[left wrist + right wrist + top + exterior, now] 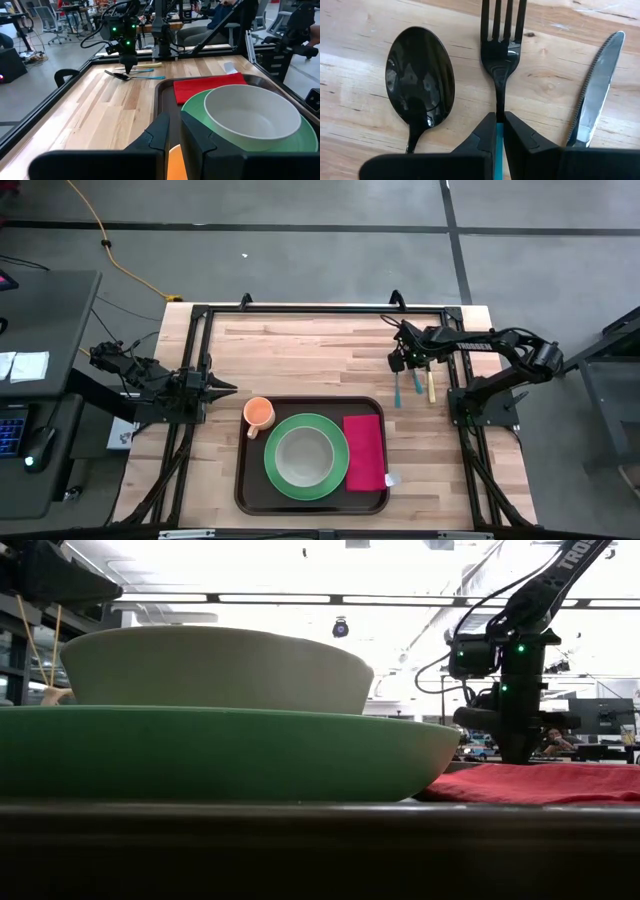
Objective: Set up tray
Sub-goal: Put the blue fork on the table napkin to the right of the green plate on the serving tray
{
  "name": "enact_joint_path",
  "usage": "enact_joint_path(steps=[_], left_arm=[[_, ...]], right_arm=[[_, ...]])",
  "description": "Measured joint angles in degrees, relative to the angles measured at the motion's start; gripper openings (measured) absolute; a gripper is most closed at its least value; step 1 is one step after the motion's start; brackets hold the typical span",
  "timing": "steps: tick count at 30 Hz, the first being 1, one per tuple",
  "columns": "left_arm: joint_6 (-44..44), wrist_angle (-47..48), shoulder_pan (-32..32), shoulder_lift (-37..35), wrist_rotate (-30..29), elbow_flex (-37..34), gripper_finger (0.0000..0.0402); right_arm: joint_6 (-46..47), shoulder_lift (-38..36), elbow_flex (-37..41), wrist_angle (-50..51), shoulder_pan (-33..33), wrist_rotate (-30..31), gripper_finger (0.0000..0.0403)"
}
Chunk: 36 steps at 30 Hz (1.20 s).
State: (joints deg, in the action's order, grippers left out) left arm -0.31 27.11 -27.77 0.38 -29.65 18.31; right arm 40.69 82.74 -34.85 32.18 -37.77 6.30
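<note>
A white bowl sits on a green plate in the tray, beside a red napkin. Across the table, the right gripper stands over cutlery.

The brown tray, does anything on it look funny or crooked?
Nothing looks spilled or broken. The dark brown plastic tray holds a round green plate with a pale bowl and a red cloth napkin. One oddity: the small orange cup sits at the tray's corner, overlapping the rim.
</note>
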Motion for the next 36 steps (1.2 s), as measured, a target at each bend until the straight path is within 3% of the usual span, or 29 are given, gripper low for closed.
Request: enact_joint_path(steps=[36], left_arm=[[0.0, 0.0, 0.0, 0.0, 0.0, 0.0, 0.0069]], right_arm=[[-0.1, -4.4, 0.1, 2.6, -3.2, -0.7, 0.0012]])
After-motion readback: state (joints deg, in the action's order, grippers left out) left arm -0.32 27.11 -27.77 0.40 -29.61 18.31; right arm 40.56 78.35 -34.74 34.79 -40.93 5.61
